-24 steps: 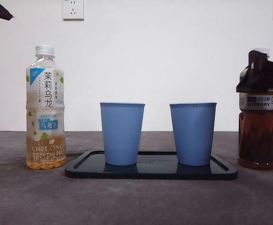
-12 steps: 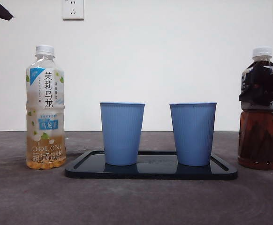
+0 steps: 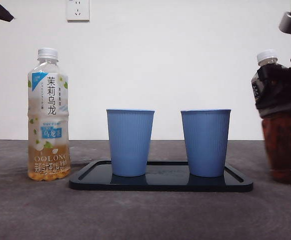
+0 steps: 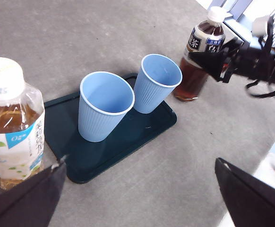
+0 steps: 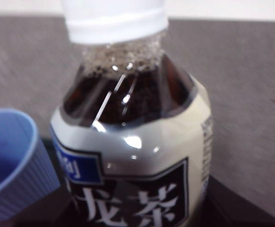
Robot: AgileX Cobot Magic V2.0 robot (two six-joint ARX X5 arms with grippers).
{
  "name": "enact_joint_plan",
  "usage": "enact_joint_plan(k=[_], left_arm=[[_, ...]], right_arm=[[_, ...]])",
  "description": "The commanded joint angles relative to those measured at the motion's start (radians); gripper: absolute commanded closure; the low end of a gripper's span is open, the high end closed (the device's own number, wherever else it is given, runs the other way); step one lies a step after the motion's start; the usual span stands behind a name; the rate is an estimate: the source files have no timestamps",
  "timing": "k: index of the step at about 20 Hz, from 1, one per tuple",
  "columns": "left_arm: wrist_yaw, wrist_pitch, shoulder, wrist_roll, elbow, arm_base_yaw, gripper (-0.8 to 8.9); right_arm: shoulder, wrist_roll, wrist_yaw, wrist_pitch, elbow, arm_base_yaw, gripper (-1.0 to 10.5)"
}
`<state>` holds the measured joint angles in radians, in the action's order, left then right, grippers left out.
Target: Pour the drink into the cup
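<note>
1. Grey felt-like tabletop (image 3: pixel 145 215) ran back to a white wall with a socket (image 3: pixel 78 10).
2. A black tray (image 3: pixel 160 184) carried two blue cups, the left cup (image 3: pixel 130 142) and the right cup (image 3: pixel 205 142), standing apart and upright.
3. The right gripper (image 3: pixel 285 87) was clamped around the upper label of the dark tea bottle (image 3: pixel 281 145), which leaned its cap toward the cups, just beside the tray's end.
4. The left gripper (image 4: pixel 142 198) hung spread wide above, near the capped jasmine oolong bottle (image 3: pixel 48 115).
</note>
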<state>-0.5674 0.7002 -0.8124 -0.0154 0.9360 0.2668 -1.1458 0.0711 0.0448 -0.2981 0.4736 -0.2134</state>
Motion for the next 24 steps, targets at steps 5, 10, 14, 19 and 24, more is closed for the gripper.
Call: enact_joint_plan(k=[5, 10, 14, 19, 24], left_arm=[[0.0, -0.011, -0.008, 0.028, 0.018, 0.004, 3.15], [0.0, -0.006, -0.008, 0.027, 0.018, 0.004, 3.15], [0.0, -0.004, -0.008, 0.027, 0.018, 0.004, 3.15], [0.0, -0.004, -0.008, 0.027, 0.018, 0.004, 3.15], [0.0, -0.003, -0.008, 0.026, 0.018, 0.004, 3.16]], right_arm=[[0.034, -0.188, -0.148, 0.579, 0.325, -0.137, 7.6], [-0.002, -0.321, -0.299, 0.831, 0.485, -0.229, 7.6], [-0.058, -0.404, -0.431, 0.958, 0.557, -0.292, 7.6], [-0.144, -0.496, -0.589, 1.03, 0.594, -0.371, 7.6], [-0.201, -0.542, -0.731, 1.041, 0.597, -0.422, 7.6]])
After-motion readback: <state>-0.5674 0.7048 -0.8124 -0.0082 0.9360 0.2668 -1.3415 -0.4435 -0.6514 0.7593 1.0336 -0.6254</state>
